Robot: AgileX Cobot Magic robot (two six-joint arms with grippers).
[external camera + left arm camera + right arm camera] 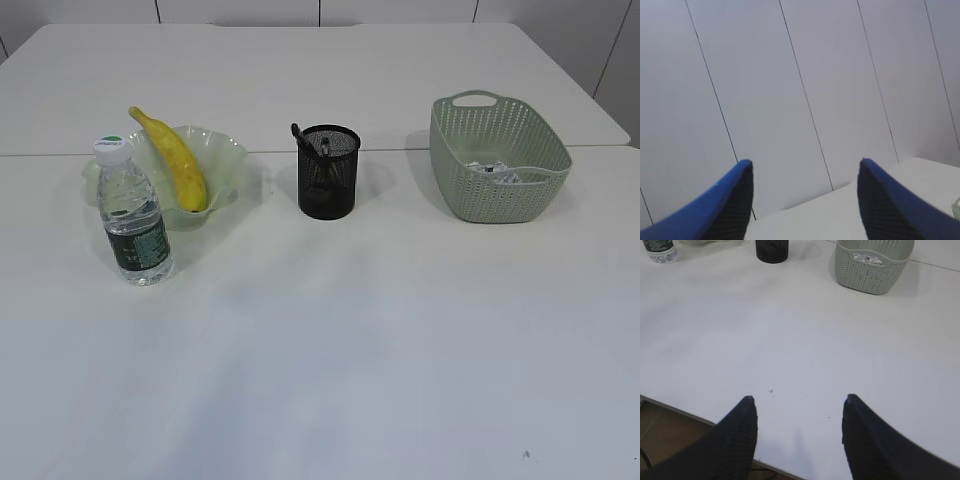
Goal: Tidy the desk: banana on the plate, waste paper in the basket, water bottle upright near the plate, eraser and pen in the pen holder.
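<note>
Desk tidied: banana (180, 165) on plate (225, 160), bottle (134, 215) upright beside it; your left gripper (802, 200) moving & right gripper (799, 432) idle, jaws wide, empty.

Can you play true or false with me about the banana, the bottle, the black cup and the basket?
1. The banana lies on the plate. True.
2. The water bottle has fallen on its side. False: it stands upright, in front of the plate.
3. The basket is empty. False: crumpled paper sits inside.
4. A pen sticks out of the pen holder. True.
5. The right end effector holds the banana. False: its jaws are open over bare table.
</note>
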